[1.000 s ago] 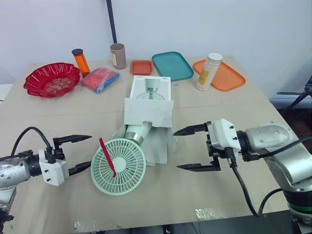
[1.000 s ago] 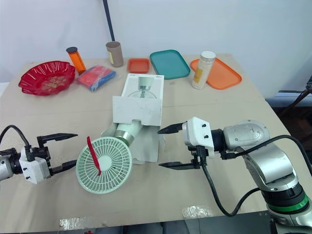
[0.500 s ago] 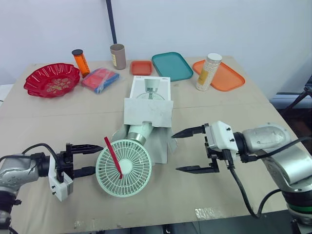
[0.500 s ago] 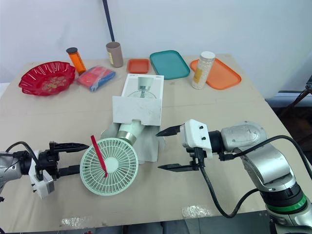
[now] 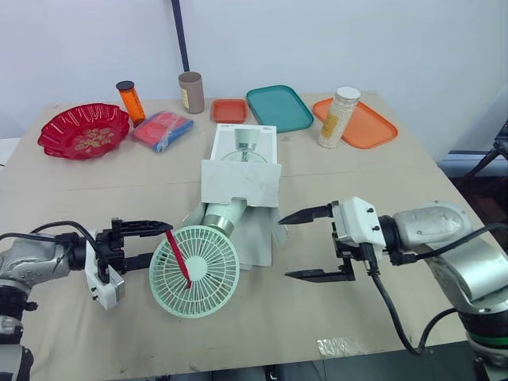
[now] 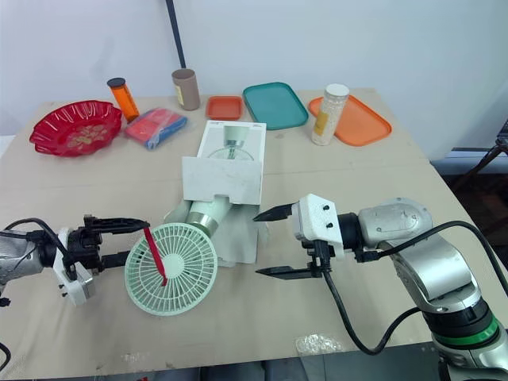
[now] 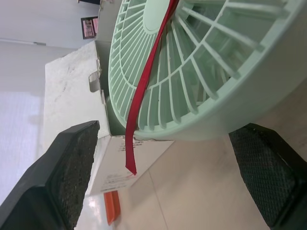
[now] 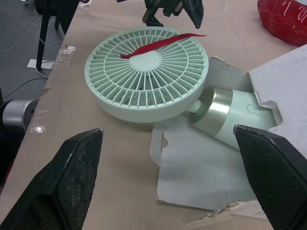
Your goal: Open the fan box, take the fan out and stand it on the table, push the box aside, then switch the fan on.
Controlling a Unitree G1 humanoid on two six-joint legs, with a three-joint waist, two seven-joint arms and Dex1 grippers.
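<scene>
Left eye view first: the box is lying open in the middle of the table, so I'm calling step one done. The fan is only sitting halfway out though. Its round head is lying flat on the table just near of the box, while the silvery stem is poking into the box mouth under the opened lid. So standing it up, shoving the box aside and switching it on are all waiting, I'd say.

The left gripper is sitting at the head's left edge with its fingers spread. The right gripper is hovering wide open just right of the box, touching nothing.

Along the far edge, the red dish is showing a pattern inside, and I can't tell if anything's in it. The teal tray and small red tray are looking empty. A white bottle is standing at the left end of the orange tray, on it or just beside, hard to say.

Right eye view is telling the same story: stem in the box, head out.

Left wrist view: both pads are straddling the fan's rim with room to spare, not pinching it, and a red ribbon is running across the grille.

Right wrist view: the fingers are gaping wide, the fan head is lying beyond them, and the stem is resting on the box's folded-out flap.
</scene>
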